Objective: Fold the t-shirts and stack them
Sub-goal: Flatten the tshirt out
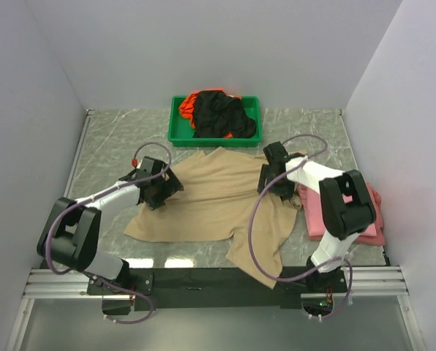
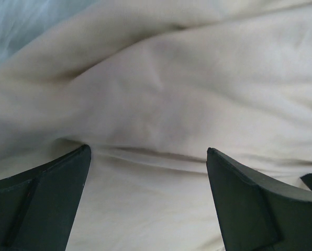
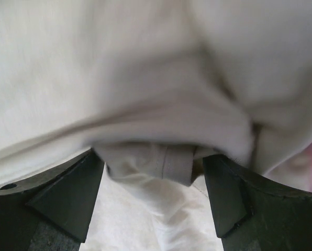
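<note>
**A:** Bases of both arms sit on the black rail [image 1: 203, 279] at the near desk edge. Left arm [image 1: 108, 196]?

**B:** Low, stretched forward and inward. Left fingers [image 2: 46, 198] spread to full width with nothing between them, close above the left part of the tan t-shirt [image 1: 211, 201].

**A:** Right arm [image 1: 317, 174]?

**B:** Elbow high, wrist bent down onto the shirt's right side. Right fingers [image 3: 62, 204] stand wide apart. A bunched fold of tan cloth lies between them, not visibly squeezed.

**A:** Other t-shirts?

**B:** Pink t-shirt [image 1: 311, 212] lies flat at desk right, partly hidden by the right elbow. Black t-shirt [image 1: 218, 117] and orange t-shirt [image 1: 186, 108] are heaped in the green tray [image 1: 203, 139] at the far edge. The tan shirt's top edge lies just beside the tray.

**A:** Surface, room?

**B:** Desk [image 1: 108, 146] is grey-green and marbled. Plain pale walls [image 1: 203, 44] stand on three sides.
</note>
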`<state>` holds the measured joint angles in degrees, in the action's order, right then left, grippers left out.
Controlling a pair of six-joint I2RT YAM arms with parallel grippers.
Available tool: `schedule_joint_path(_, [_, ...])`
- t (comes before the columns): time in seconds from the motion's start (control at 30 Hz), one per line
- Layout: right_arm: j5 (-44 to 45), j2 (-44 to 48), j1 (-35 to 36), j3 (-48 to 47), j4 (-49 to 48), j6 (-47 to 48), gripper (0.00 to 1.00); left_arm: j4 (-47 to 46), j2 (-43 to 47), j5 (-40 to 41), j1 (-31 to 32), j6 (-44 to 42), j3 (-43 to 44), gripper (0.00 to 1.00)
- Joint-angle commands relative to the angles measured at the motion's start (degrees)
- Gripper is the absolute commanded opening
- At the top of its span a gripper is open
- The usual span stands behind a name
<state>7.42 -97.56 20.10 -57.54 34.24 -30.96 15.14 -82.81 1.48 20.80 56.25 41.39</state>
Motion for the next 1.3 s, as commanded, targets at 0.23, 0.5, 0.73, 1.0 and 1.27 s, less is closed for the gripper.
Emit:
schedule_joint_path(0.23, [-0.03, -10.37, -7.18, -15.05, -4.80, 10.39, 0.82, -1.95, -11.41, -1.04, -0.93, -4.92, 10.55, 0.99])
schedule_joint_path(0.5, [0.31, 0.84, -6.22, -13.68, -3.03, 8.55, 0.84, 5.94, 1.84, 6.07, -0.93, -4.31, 11.00, 0.99])
schedule_joint_path(0.73, [-1.53, 19.40, -3.75, -0.57, -5.85, 2.15, 0.87, 26.59, 21.07, 20.75, -4.09, 9.65, -2.15, 0.99])
schedule_joint_path(1.0, [-3.11, 30.05, -3.49, 9.55, -7.96, -0.86, 0.88, 28.38, 27.17, 20.23, -8.75, 19.16, -11.85, 0.98])
schedule_joint_path(1.27, [-3.73, 33.66, -3.40, 13.68, -6.73, -1.65, 0.88, 22.49, 23.40, 17.52, -11.22, 15.92, -13.08, 0.77])
